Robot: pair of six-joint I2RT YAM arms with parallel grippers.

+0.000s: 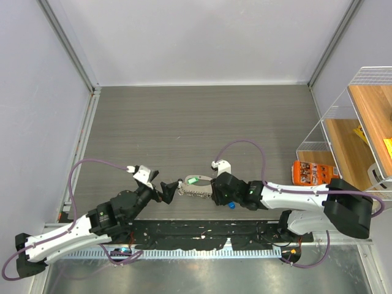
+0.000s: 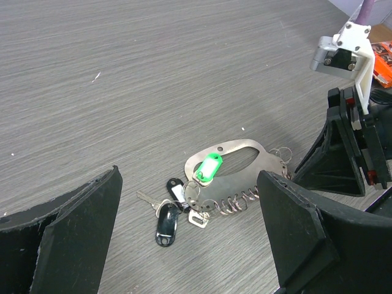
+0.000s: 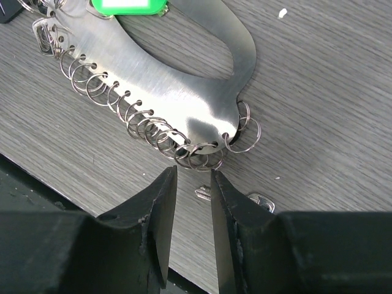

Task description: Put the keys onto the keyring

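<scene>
The keyring (image 2: 245,174) (image 1: 191,187) is a flat shiny metal plate with an oval cut-out and a row of small split rings (image 3: 141,125) along one edge. It lies on the table between the grippers. A green-tagged key (image 2: 208,168), two black-tagged keys (image 2: 166,223) and a bare silver key hang at its left end. My left gripper (image 2: 191,176) is wide open above this cluster and empty. My right gripper (image 3: 193,174) is open by a narrow gap and empty, its tips just short of the plate's right end. A small silver key (image 3: 206,193) lies loose behind its right finger. A blue key (image 1: 232,206) lies under the right wrist.
An orange packet (image 1: 306,173) lies at the right. Beside it stands a wire rack with wooden shelves (image 1: 361,122). Grey walls close the left, back and right sides. A black perforated strip (image 1: 202,236) runs along the near edge.
</scene>
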